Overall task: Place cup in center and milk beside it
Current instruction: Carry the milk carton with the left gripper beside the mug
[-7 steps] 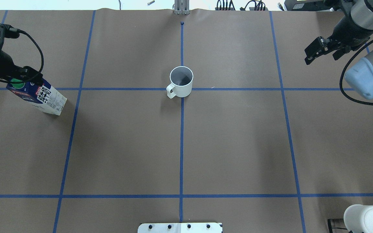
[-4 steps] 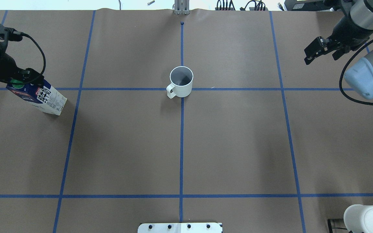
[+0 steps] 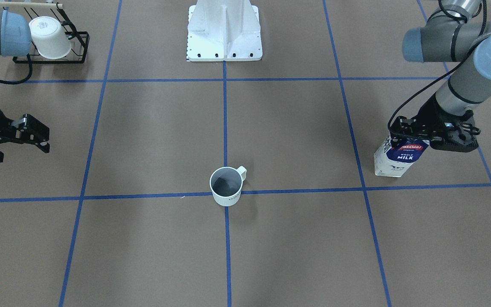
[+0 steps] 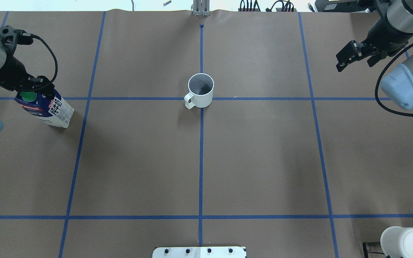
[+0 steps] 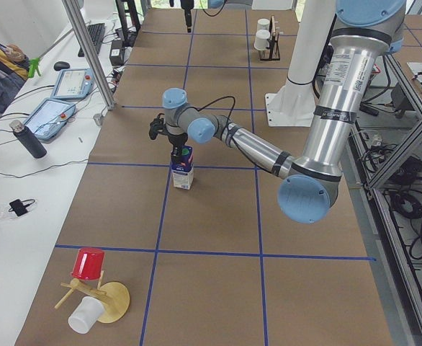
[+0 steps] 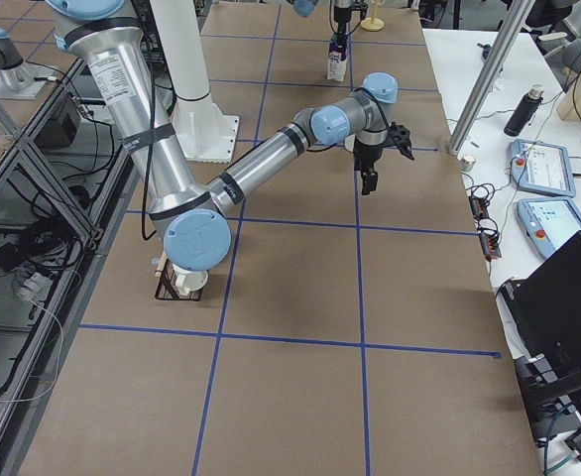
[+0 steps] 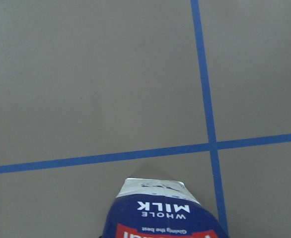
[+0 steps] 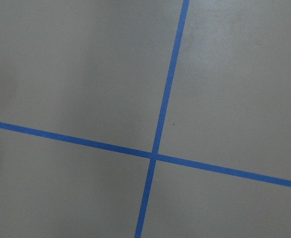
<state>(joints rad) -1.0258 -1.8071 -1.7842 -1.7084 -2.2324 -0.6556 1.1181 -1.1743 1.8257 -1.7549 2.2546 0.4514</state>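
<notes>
The cup (image 4: 200,91), a white mug with a dark inside, stands upright on the central tape cross, also in the front view (image 3: 227,186). The milk (image 4: 47,109), a blue and white carton with a green cap, stands slightly tilted at the table's left side, also in the front view (image 3: 399,155), the left side view (image 5: 183,169) and the left wrist view (image 7: 165,213). My left gripper (image 4: 31,87) is closing on the carton's top (image 3: 424,136). My right gripper (image 4: 355,64) is open and empty above the table's far right (image 3: 23,154).
A black wire rack (image 3: 77,51) with an overturned white mug (image 3: 49,38) stands by the robot's right side, with the mug also in the overhead view (image 4: 407,242). The white robot base (image 3: 224,30) sits at the near middle edge. Blue tape lines grid the brown table.
My left gripper has shifted slightly right with the carton's top; the carton has tilted a little, its green cap now showing more, its base in the same spot. Cup and right arm barely changed.
</notes>
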